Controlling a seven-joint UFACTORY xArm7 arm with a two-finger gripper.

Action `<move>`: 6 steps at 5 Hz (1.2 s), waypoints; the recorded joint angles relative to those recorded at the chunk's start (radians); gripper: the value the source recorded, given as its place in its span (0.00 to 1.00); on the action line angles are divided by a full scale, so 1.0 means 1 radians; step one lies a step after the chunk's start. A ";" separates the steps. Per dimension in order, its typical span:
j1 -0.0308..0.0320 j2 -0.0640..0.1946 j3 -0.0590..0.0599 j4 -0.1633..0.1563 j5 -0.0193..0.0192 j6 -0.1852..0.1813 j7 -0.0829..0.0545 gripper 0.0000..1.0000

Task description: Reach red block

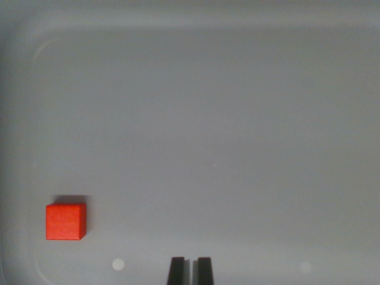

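You see the red block (66,221) low at the wrist view's left: a small, bright red cube sitting flat and square-on, top face showing, casting a thin dark shadow along its far edge.

Gripper (190,271): 2 black flat-ended fingertips (176,271), narrow slit between.
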 joint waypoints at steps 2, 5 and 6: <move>0.0000 0.000 0.000 0.000 0.0000 0.000 0.000 0.00; 0.0032 0.003 0.003 -0.010 -0.0007 -0.013 0.001 0.00; 0.0032 0.003 0.003 -0.010 -0.0007 -0.013 0.001 0.00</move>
